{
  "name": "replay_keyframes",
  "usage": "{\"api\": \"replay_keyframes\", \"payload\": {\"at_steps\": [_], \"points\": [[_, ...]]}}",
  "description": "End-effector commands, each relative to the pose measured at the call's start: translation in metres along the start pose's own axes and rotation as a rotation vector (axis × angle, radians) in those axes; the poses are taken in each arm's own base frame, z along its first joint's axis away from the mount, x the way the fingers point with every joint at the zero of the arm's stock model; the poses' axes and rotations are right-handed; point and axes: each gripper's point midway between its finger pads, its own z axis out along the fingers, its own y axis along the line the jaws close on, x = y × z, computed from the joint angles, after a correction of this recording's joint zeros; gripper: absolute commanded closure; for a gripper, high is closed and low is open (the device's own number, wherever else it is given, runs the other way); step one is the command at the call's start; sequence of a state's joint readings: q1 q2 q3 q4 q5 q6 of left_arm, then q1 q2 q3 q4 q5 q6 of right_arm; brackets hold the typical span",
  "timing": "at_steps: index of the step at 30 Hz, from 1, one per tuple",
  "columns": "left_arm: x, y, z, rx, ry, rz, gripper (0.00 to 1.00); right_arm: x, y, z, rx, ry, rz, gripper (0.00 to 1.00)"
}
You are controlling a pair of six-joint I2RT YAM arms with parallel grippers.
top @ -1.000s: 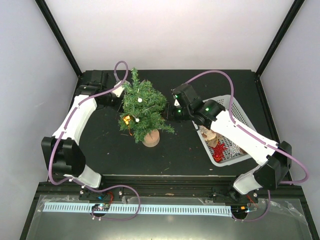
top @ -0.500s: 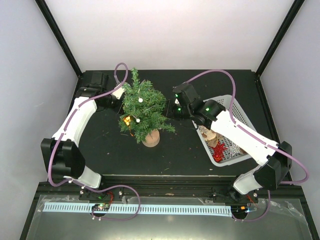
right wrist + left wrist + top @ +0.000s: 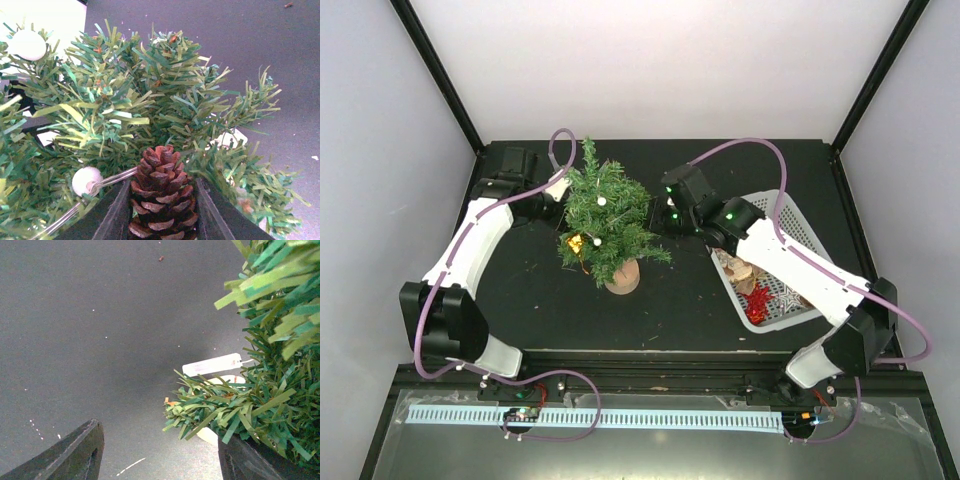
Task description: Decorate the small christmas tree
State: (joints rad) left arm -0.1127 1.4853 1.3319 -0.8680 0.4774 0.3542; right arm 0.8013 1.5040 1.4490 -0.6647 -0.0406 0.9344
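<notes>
My right gripper (image 3: 162, 205) clamps a pine cone (image 3: 161, 192), nosed into the small christmas tree's (image 3: 607, 215) branches. My left gripper (image 3: 159, 447): jaws apart, nothing between, just beside the tree's other flank. Tree stands mid-tabletop (image 3: 520, 290).

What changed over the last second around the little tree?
The right arm edged closer to the small dark-green artificial fir tree, its jaws around a brown pine cone among the branches. The left arm barely shifted; tree and white plastic mesh basket stayed put.
</notes>
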Motion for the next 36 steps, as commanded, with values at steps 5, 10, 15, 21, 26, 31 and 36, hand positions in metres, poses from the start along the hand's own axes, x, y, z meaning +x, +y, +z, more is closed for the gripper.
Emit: {"api": "replay_keyframes", "payload": {"at_steps": [5, 10, 15, 21, 26, 31, 36], "points": [[-0.008, -0.011, -0.008, 0.021, -0.042, 0.015, 0.37, -0.005, 0.017, 0.012, 0.001, -0.015, -0.014, 0.66], [-0.008, -0.011, -0.008, 0.020, -0.041, 0.016, 0.37, -0.004, 0.019, 0.014, 0.003, -0.013, -0.017, 0.65], [-0.008, -0.011, -0.007, 0.021, -0.040, 0.015, 0.37, -0.002, 0.016, 0.013, 0.014, -0.006, -0.022, 0.59], [-0.010, -0.010, -0.007, 0.021, -0.043, 0.016, 0.37, -0.001, 0.015, 0.009, 0.016, -0.005, -0.027, 0.52], [-0.009, -0.009, -0.005, 0.022, -0.037, 0.014, 0.37, -0.003, 0.016, 0.001, 0.013, -0.014, -0.039, 0.51], [-0.009, -0.008, -0.005, 0.017, -0.033, 0.015, 0.37, -0.007, 0.011, -0.010, 0.034, -0.045, -0.044, 0.51], [-0.011, -0.007, -0.008, 0.001, -0.032, 0.021, 0.37, -0.019, 0.009, -0.032, 0.038, -0.113, -0.045, 0.49]]}}
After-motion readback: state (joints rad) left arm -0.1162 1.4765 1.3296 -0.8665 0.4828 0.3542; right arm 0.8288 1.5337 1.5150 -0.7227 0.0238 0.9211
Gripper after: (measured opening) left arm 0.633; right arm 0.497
